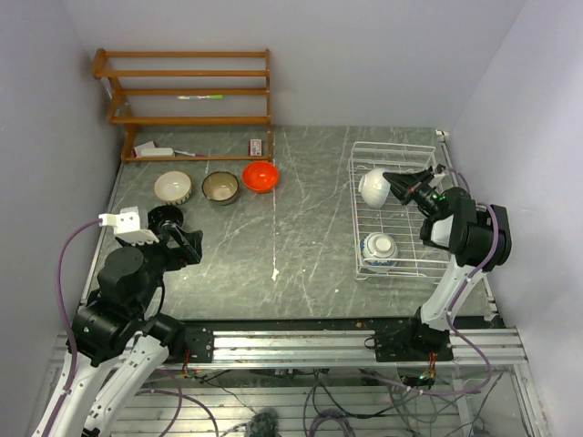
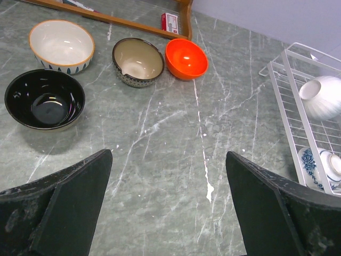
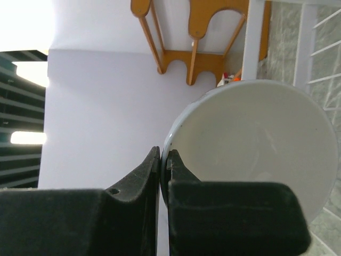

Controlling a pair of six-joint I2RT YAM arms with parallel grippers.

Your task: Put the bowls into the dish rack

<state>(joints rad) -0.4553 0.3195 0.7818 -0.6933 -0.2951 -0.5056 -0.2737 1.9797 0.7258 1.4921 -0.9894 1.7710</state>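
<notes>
Dish rack (image 1: 354, 214) of white wire stands on the right side of the grey marbled bench (image 1: 310, 228), and two bowls are inside it. In its far half a plain white bowl (image 1: 373, 186) lies tipped on its side, foot ring turned toward the left, and the right claw (image 1: 401, 188) is clamped on its rim; the right wrist view shows one finger on each side of the rim with the jaws pressed together on it. In the near half of the rack, apart from the white one, lies a blue-and-white bowl (image 1: 379, 248). Four more bowls stand upright on the left part of the bench. A cream bowl (image 1: 172, 187), a brown dark-rimmed bowl (image 1: 220, 188) and an orange-red bowl (image 1: 260, 176) form a row just in front of the wooden shelf (image 1: 187, 91). The brown and orange-red ones look to be touching or nearly so. A black bowl (image 1: 165, 217) sits nearer than the cream one. The left claw (image 1: 189, 244) hangs over the bench just beside the black bowl, jaws spread wide apart with nothing between them.
</notes>
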